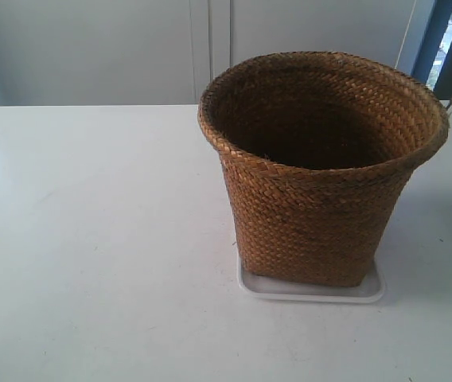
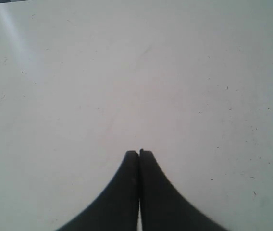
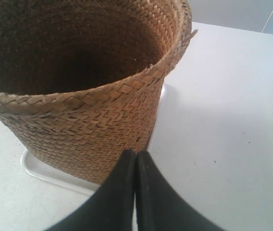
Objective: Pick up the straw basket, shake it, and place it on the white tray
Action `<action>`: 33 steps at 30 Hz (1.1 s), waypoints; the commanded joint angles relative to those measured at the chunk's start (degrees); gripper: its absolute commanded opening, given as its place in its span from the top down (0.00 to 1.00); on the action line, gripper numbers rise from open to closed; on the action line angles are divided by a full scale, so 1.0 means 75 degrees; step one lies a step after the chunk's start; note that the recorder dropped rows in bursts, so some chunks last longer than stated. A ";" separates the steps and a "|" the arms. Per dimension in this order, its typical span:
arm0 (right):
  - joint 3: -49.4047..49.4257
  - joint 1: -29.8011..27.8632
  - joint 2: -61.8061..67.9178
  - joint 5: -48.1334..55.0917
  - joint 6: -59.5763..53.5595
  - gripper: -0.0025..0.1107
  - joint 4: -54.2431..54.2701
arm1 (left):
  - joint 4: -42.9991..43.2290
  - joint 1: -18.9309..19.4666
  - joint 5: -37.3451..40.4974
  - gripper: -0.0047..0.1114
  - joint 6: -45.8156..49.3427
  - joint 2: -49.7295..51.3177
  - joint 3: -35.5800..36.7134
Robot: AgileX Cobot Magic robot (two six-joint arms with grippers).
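The brown straw basket [image 1: 317, 175] stands upright on the white tray [image 1: 309, 291], whose rim shows under its base. No arm appears in the exterior view. In the right wrist view the basket [image 3: 79, 96] fills the upper left, with the tray [image 3: 45, 172] under it. My right gripper [image 3: 136, 153] is shut with nothing in it, its black tips just off the basket's lower wall. In the left wrist view my left gripper [image 2: 139, 152] is shut and empty, over bare white table, with no basket in sight.
The white table [image 1: 91, 239] spreads wide on the side of the basket toward the exterior view's left. A pale wall or cabinet [image 1: 130, 48] runs behind the table's far edge. A blue frame [image 1: 433, 40] stands at the back corner.
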 commanded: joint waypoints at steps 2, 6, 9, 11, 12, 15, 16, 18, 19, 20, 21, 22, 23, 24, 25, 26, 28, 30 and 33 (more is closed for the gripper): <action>0.0040 -0.0051 -0.0041 -0.0053 0.0003 0.98 0.0016 | -0.0040 0.0002 0.0041 0.96 -0.0035 -0.0032 0.0052; 0.0040 -0.0051 -0.0041 -0.0053 0.0003 0.98 0.0016 | -0.0040 0.0002 0.0041 0.96 -0.0019 -0.0032 0.0052; 0.0040 -0.0051 -0.0041 -0.0053 0.0003 0.98 0.0016 | -0.0040 0.0002 0.0041 0.96 -0.0023 -0.0032 0.0052; 0.0040 -0.0051 -0.0041 -0.0053 0.0003 0.98 0.0016 | -0.0040 0.0002 0.0041 0.96 -0.0023 -0.0032 0.0052; 0.0040 -0.0051 -0.0041 -0.0053 0.0003 0.98 -0.0005 | -0.0040 0.0002 0.0041 0.96 -0.0023 -0.0032 0.0052; 0.0040 -0.0051 -0.0053 -0.0053 -0.0170 0.98 -0.0177 | -0.0040 0.0002 0.0041 0.96 -0.0023 -0.0032 0.0052; 0.0040 -0.0051 -0.0091 -0.0053 -0.0143 0.98 -0.0177 | -0.0040 0.0002 0.0041 0.96 -0.0023 -0.0032 0.0052; 0.0040 -0.0113 -0.0211 -0.0053 -0.0143 0.98 -0.0159 | -0.0040 0.0002 0.0041 0.96 -0.0023 -0.0032 0.0052; 0.0040 -0.0142 -0.0312 -0.0053 -0.0143 0.98 -0.0159 | -0.0040 0.0002 0.0041 0.96 -0.0023 -0.0032 0.0052; 0.0040 -0.0153 -0.0424 -0.0087 -0.0143 0.98 -0.0205 | -0.0040 0.0002 0.0041 0.96 -0.0023 -0.0032 0.0052; 0.0040 -0.0153 -0.0568 -0.0150 -0.0143 0.98 -0.0272 | -0.0040 0.0002 0.0041 0.96 -0.0023 -0.0032 0.0052; 0.0040 -0.0153 -0.0743 -0.0147 -0.0143 0.98 -0.0327 | -0.0040 0.0002 0.0041 0.96 -0.0023 -0.0032 0.0052; 0.0056 -0.0153 -0.0907 -0.0147 -0.0143 0.98 -0.0367 | -0.0040 0.0002 0.0041 0.96 -0.0023 -0.0032 0.0052; 0.0114 -0.0153 -0.1139 -0.0105 -0.0143 0.98 -0.0382 | -0.0040 0.0002 0.0041 0.96 0.0000 -0.0032 0.0052; 0.0199 -0.0153 -0.1401 -0.0104 -0.0143 0.98 -0.0382 | -0.0040 0.0002 0.0041 0.96 0.0000 -0.0032 0.0052; 0.0294 -0.0190 -0.1633 -0.0104 -0.0143 0.98 -0.0382 | -0.0025 0.0002 0.0041 0.96 -0.0003 -0.0032 0.0052; 0.0582 -0.0315 -0.2232 -0.0118 -0.0143 0.98 -0.0367 | -0.0025 0.0002 0.0041 0.96 -0.0003 -0.0032 0.0052; 0.0865 -0.0372 -0.2769 -0.0172 -0.0143 0.98 -0.0353 | -0.0025 0.0002 0.0041 0.96 -0.0003 -0.0032 0.0052; 0.1292 -0.0372 -0.3261 -0.0466 -0.0143 0.98 -0.0353 | -0.0025 0.0002 0.0041 0.96 -0.0003 -0.0032 0.0052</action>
